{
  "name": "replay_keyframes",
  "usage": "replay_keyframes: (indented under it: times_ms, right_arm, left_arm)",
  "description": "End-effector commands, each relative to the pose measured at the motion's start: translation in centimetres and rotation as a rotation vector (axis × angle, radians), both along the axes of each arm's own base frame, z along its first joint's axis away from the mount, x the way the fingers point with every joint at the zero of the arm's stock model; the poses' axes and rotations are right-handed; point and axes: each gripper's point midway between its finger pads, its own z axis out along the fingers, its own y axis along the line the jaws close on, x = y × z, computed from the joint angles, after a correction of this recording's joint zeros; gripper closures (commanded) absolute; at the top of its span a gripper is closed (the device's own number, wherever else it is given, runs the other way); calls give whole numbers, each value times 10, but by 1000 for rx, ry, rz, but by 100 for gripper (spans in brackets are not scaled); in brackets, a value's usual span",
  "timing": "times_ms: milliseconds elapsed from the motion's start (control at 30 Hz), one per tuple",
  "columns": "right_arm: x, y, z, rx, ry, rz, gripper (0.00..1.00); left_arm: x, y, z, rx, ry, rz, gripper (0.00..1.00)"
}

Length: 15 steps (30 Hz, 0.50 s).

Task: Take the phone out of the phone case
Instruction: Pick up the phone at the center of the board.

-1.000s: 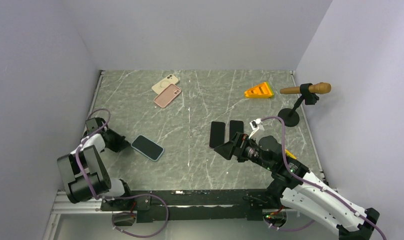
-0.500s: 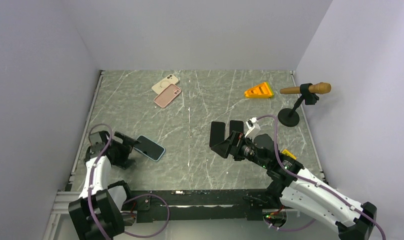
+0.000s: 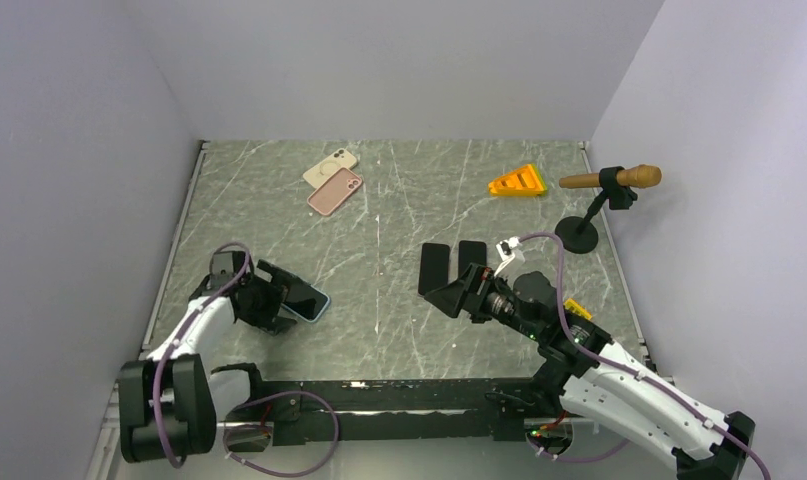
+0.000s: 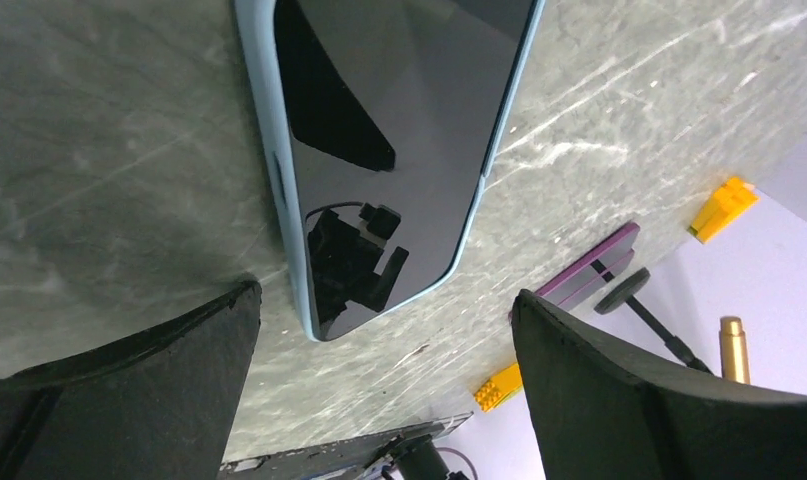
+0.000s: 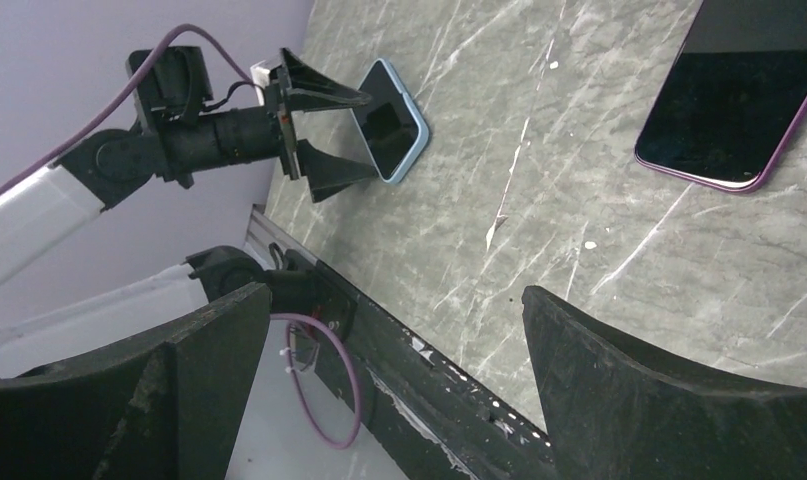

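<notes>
A grey marbled surface (image 3: pixel 379 340) fills the floor of a pale-walled booth, with both arms bolted at its near edge.

Nearest on the left, the left claw (image 4: pixel 384 300) is spread wide and grips nothing. The phone (image 4: pixel 399 120) lies flat and screen-up just ahead of it, seated in its light blue case (image 4: pixel 279 170) on the near-left part of the surface. The wrist view shows the phone's long axis running straight away from the claw, with its near short end pointing into the gap between the two fingers (image 4: pixel 129 390). Each finger stands off to one long side, and neither can be seen touching the case. Any close on the case would be across its width.

The right claw (image 3: pixel 459 290) is also spread and empty. It hovers near the middle of the surface, tilted towards the left side and well apart from the blue case. By my reading the left arm is much the nearer one and is lined up for the first hold.

Just beyond the right claw, two dark phones (image 3: pixel 434 268) lie side by side. Farther back are a pink case (image 3: pixel 335 191) touching a cream case (image 3: pixel 330 167), an orange wedge (image 3: pixel 517 181), and a wooden-handled tool on a stand (image 3: pixel 609 180) at the far right.
</notes>
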Motion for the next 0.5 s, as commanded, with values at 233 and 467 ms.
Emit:
replay_keyframes:
  times_ms: [233, 467]
  right_arm:
    - [1, -11, 18, 30, -39, -53, 0]
    - [-1, -18, 22, 32, -43, -71, 0]
  left_arm:
    - [14, 10, -27, 136, 392, 60, 1]
    - [-2, 6, -51, 230, 684, 45, 1]
